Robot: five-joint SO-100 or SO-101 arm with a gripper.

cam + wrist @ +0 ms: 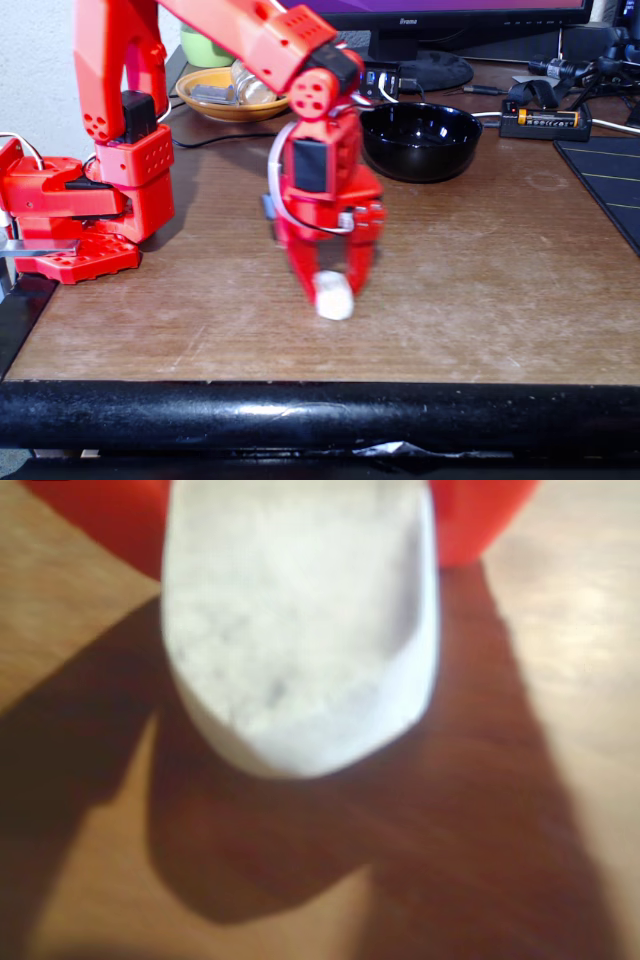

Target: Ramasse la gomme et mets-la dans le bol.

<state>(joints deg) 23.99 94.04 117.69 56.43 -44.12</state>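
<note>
The red arm point(215, 60) bends down over the middle of the brown wooden table point(480, 290), and its gripper point(335, 290) points straight at the tabletop. Between the two red fingers sits the small white eraser point(335, 297), pinched at the tips. In the fixed view the eraser is at table level or just off it; I cannot tell whether it touches the wood. The picture there is a little blurred around the fingers.

In the wrist view the eraser point(300, 630) looms large and pale, with a rounded lower end and a faintly grainy face. Red finger parts point(480, 520) show behind it at the top corners. Below it a dark shadow spreads across the wood grain.

The black bowl point(420, 140) stands farther back on the table, to the right of the arm in the fixed view and well apart from the eraser. It is glossy, with light glinting on its rim.

Behind the arm, at the back left, an orange-yellow dish point(225, 100) holds a glass jar point(250, 85) lying on its side. A monitor stand point(425, 65) sits behind the bowl. To the right of the bowl lies a black holder with a yellow battery point(548, 118), and a dark mat point(610, 185) covers the far right of the table. The arm's red base point(80, 215) is clamped at the left edge.
</note>
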